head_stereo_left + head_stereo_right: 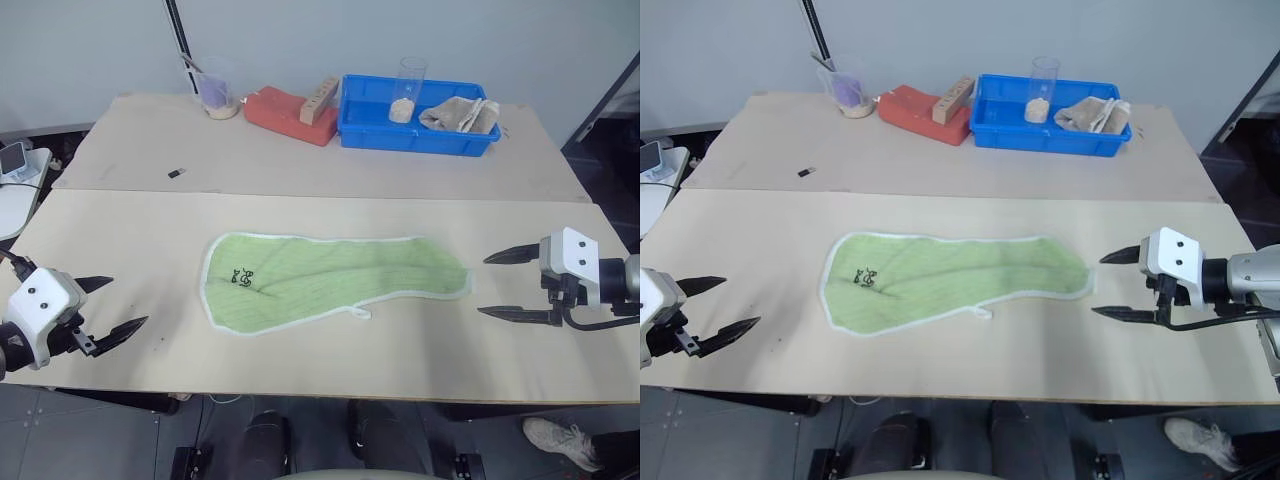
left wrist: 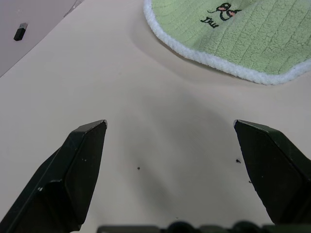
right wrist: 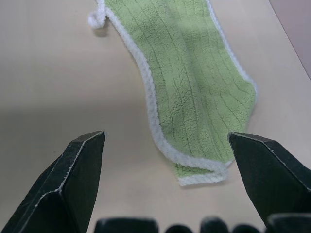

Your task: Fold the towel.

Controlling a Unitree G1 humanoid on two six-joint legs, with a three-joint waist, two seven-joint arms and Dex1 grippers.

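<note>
The towel lay flat, apparently unfolded; the left gripper and right gripper flanked it, jaws spread, empty. Next: pinching its ends.

A pale wooden table carries, along its far edge, a blue tray holding a clear cup with some pale grains at the bottom and a beige cloth. Left of the tray lies a red-orange block with a small wooden piece leaning on it — and further left a clear cup with a purple tint, a stick standing in it. A small dark object rests alone on the table's left part.
</note>
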